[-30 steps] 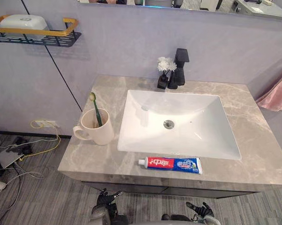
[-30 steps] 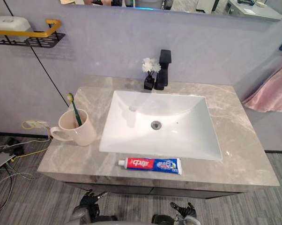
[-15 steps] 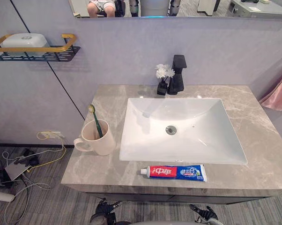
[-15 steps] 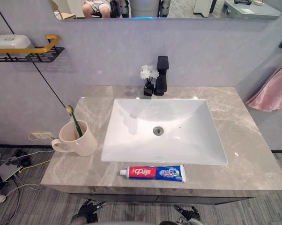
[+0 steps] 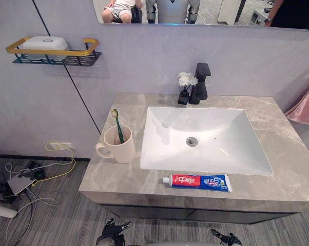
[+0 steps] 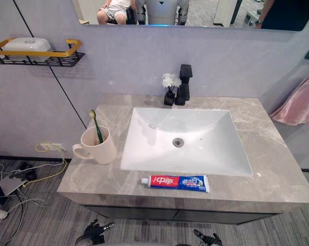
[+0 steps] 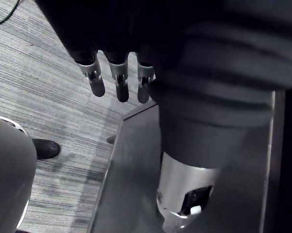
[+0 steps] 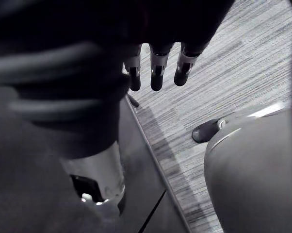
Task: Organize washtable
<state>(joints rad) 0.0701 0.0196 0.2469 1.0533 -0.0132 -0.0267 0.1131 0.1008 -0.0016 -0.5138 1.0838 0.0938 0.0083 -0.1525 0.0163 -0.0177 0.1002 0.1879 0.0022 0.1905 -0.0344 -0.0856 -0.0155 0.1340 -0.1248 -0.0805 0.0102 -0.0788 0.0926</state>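
One toothpaste tube (image 5: 197, 182), red and blue with a white cap, lies flat on the marble countertop (image 5: 293, 154). It sits just in front of the sink (image 5: 211, 123), parallel to the front rim, cap toward the cup side. Judged light, soft-walled and a little slick. It would dent under a hard squeeze, so the best hold looks to be across the middle of the body, fingers on top and thumb at the near edge.

One cream cup (image 5: 121, 148), left of the sink, handle turned away from it, a green toothbrush (image 5: 117, 125) leaning inside. Rigid, probably breakable, steady to take by wall or handle.

Behind the sink: a black faucet (image 5: 199, 82), with a small vase of white flowers (image 5: 185, 87) just beside it.

Left hand (image 7: 121, 85) and right hand (image 8: 156, 68), low in front of the sink and below the countertop's edge, hang with fingers straight and loose, holding nothing.
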